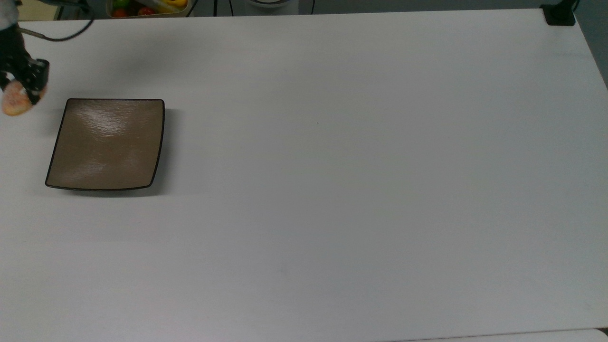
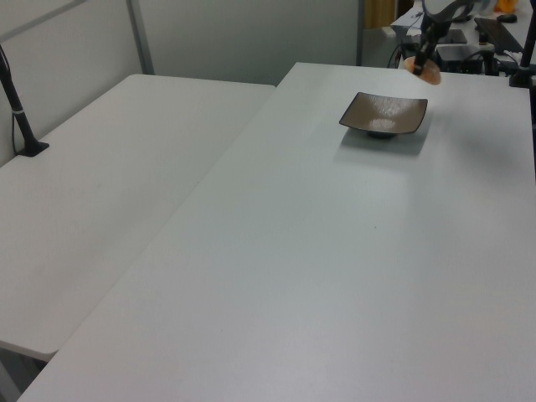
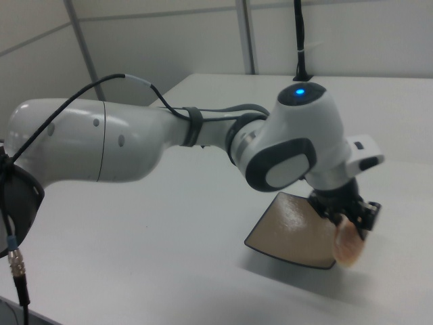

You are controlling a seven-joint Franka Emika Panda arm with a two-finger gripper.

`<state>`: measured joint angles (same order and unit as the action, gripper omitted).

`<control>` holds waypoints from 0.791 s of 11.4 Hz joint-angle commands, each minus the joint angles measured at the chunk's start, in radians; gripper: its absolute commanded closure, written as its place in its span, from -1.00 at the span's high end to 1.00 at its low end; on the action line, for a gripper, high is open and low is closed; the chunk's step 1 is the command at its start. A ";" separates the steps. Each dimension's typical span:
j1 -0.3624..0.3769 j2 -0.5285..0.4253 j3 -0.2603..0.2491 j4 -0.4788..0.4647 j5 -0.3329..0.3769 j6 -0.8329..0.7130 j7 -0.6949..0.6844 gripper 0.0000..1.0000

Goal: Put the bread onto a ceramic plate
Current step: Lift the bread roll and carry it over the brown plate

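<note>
White table (image 1: 332, 190) carries the brown plate (image 1: 107, 142) at the top view's left. Gripper (image 1: 21, 88), fingers clamped on the bread (image 1: 15, 102), hangs beside the plate's upper-left corner, path unobstructed.

Top view looks straight down on the whole desk (image 1: 332, 190). Left view sits low past one end, looking along it. Right view is close up beside the arm (image 3: 169, 142). All three catch the plate (image 1: 107, 142) (image 2: 383, 113) (image 3: 298, 233).
</note>
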<state>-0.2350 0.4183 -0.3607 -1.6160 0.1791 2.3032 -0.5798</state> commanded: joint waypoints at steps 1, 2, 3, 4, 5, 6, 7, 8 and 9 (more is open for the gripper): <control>0.034 -0.012 0.077 -0.007 0.003 -0.024 0.214 -0.06; 0.052 -0.010 0.081 -0.007 0.005 -0.024 0.251 -0.06; 0.069 -0.006 0.086 -0.011 0.005 -0.024 0.279 -0.06; 0.075 -0.001 0.107 -0.015 0.003 -0.024 0.290 -0.06; 0.077 0.003 0.118 -0.018 0.003 -0.024 0.299 -0.04; 0.078 0.008 0.118 -0.019 0.003 -0.024 0.301 0.13; 0.080 0.013 0.120 -0.025 0.000 -0.021 0.301 0.53; 0.082 0.020 0.120 -0.025 -0.009 -0.019 0.301 1.00; 0.080 0.022 0.124 -0.025 -0.018 -0.019 0.301 1.00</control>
<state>-0.1594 0.4422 -0.2381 -1.6345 0.1782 2.2983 -0.2928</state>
